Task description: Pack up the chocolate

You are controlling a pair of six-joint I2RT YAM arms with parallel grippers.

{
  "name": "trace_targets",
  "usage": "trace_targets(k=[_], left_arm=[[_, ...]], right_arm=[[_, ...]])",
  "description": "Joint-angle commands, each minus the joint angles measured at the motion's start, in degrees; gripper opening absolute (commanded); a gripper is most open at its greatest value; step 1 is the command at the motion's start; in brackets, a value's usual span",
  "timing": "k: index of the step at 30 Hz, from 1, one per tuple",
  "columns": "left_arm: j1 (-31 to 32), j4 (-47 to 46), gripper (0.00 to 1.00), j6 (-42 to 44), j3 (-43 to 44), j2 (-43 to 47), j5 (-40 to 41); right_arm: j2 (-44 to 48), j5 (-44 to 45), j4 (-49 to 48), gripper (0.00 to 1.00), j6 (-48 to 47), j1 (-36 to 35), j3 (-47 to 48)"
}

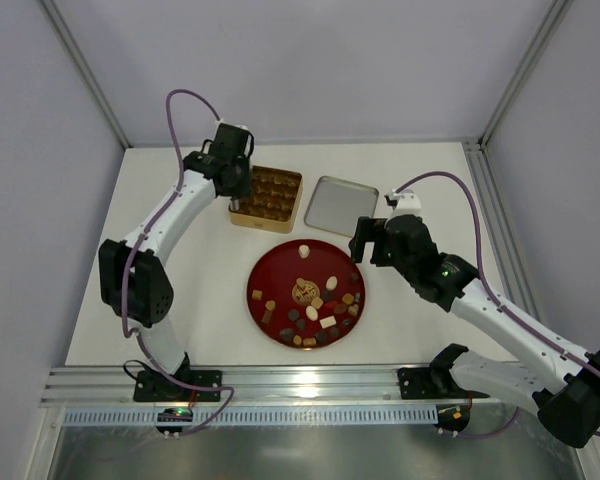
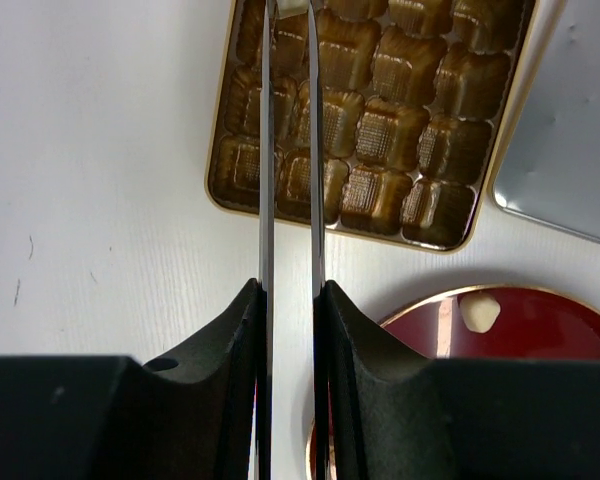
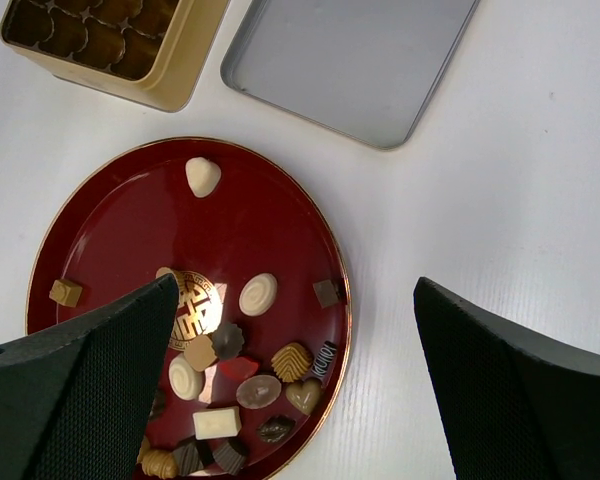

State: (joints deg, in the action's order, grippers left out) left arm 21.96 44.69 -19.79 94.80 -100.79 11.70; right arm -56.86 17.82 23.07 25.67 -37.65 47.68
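Observation:
The chocolate [image 1: 315, 305], several small dark, caramel and cream sweets, lies on the round dark-red plate [image 1: 265, 270], mostly in its near half; one cream piece [image 1: 303, 249] sits alone at the far rim. In the right wrist view the sweets [image 3: 250, 365] are clustered low on the plate [image 3: 130, 230]. My left gripper [image 1: 236, 203] hangs over the left side of the open gold tin [image 1: 275, 195]. Its thin blades [image 2: 288, 8] stand close together on a cream-white piece, of which only an edge shows at the top of that view. My right gripper [image 1: 362, 250] is wide open and empty above the plate's right rim [image 3: 295, 283].
The tin's gold cells [image 2: 400, 130] look empty. The tin's lid [image 1: 340, 205] lies silver side up to the right of the tin, just behind the plate; it also shows in the right wrist view [image 3: 350, 60]. A metal rail runs along the near table edge.

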Motion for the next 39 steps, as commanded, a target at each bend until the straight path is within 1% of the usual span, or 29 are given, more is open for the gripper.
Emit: trace_targets(k=[1, 6, 12, 20, 26, 29, 39], left_arm=[[-0.5, -4.1, 0.26, 1.9, 5.0, -0.5, -0.5], [-0.9, -3.4, 0.26, 2.5, 7.6, -3.7, 0.0], [-1.1, -2.8, 0.26, 2.9, 7.9, -5.6, 0.4], [-1.4, -2.3, 0.26, 3.4, 7.3, -6.4, 1.5], [-1.7, -2.0, 0.29, 4.2, 7.1, -6.5, 1.7], [-1.9, -1.9, 0.32, 4.6, 7.1, -6.6, 1.7], [-2.0, -1.6, 0.32, 4.9, 6.9, -7.3, 0.9]], right_arm=[[1.8, 0.1, -0.1, 1.00, -0.1, 0.3, 1.3], [2.3, -0.3, -0.3, 1.00, 0.3, 0.3, 0.5], [2.2, -0.9, -0.6, 1.00, 0.7, 0.4, 0.2], [1.9, -0.9, -0.9, 1.00, 0.8, 0.4, -0.3], [1.6, -1.0, -1.2, 1.00, 0.9, 0.4, -0.8], [1.3, -1.0, -1.2, 1.00, 1.0, 0.3, -0.8], [0.6, -1.2, -1.6, 1.00, 1.1, 0.4, -1.2]])
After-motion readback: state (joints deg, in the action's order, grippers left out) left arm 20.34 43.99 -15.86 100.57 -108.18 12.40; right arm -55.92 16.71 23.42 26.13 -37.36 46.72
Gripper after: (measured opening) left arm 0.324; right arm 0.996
